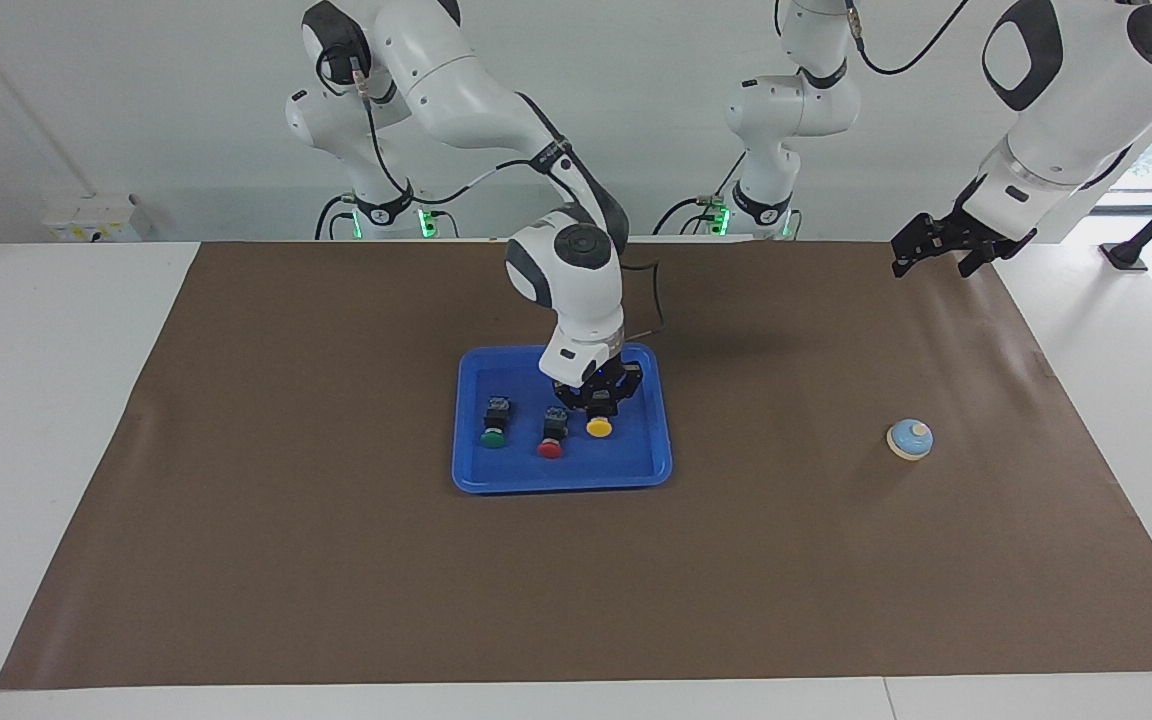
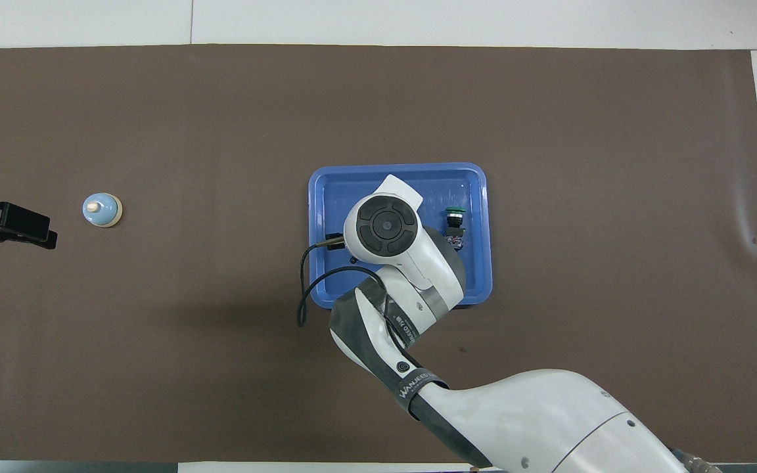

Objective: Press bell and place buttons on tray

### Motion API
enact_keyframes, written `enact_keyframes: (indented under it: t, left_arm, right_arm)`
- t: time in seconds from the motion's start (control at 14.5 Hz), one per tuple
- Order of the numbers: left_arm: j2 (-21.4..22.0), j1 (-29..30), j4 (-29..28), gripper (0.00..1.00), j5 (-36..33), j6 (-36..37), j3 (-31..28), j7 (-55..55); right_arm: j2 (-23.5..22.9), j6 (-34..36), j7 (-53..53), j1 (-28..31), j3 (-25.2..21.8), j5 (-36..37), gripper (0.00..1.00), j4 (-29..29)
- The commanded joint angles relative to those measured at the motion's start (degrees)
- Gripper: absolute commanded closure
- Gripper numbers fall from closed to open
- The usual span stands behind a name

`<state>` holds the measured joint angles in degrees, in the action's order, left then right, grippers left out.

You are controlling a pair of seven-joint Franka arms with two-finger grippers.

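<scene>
The blue tray point(image 1: 561, 485) lies mid-table and also shows in the overhead view point(image 2: 398, 169). In it lie the green button point(image 1: 494, 422), the red button point(image 1: 552, 436) and the yellow button point(image 1: 598, 427) in a row. My right gripper point(image 1: 596, 402) is down in the tray, right over the yellow button's black body, which it hides. In the overhead view only the green button point(image 2: 454, 223) shows; the right arm covers the other two. The bell point(image 1: 910, 438) stands on the mat toward the left arm's end point(image 2: 101, 209). My left gripper point(image 1: 939, 262) waits open in the air, apart from the bell.
A brown mat point(image 1: 336, 560) covers most of the white table point(image 1: 36, 400). The right arm's cable point(image 2: 306, 289) loops over the tray's rim on the side toward the left arm.
</scene>
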<state>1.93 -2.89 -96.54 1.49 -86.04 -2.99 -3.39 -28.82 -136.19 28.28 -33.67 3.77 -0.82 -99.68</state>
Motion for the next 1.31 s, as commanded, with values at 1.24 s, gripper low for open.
enact_keyframes:
  t: [1.24]
  left_arm:
    - [0.5,-0.7,-0.1,0.00,0.4,-0.8,-0.4,0.4]
  right_arm:
    - [29.3,41.6,-28.2,32.5,0.0,-2.9,0.00,1.4]
